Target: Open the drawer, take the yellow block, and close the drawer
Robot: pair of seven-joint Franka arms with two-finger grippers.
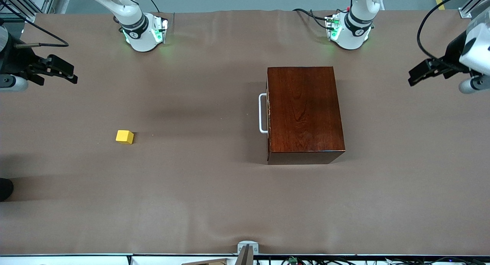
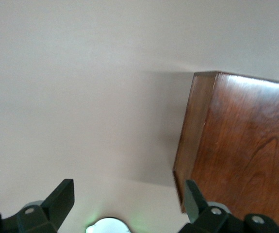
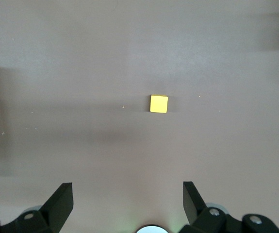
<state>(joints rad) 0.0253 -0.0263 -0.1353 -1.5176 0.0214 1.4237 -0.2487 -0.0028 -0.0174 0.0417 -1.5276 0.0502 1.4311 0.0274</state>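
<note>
The drawer (image 1: 268, 113) sits shut in the box (image 1: 304, 112), which stands toward the left arm's end of the worktop (image 1: 214, 196) with its handle (image 1: 262, 113) facing the right arm's end, while the block (image 1: 124, 136) lies bare on the worktop toward the right arm's end, well apart from the box. By the look of it the block is already out and the drawer closed, so little or nothing seems left to do. The left arm is moving and the right arm waits: the left claw (image 1: 421, 73) hangs open over the left arm's end edge, and the right claw (image 1: 63, 71) hangs open over the right arm's end edge, neither holding anything.
</note>
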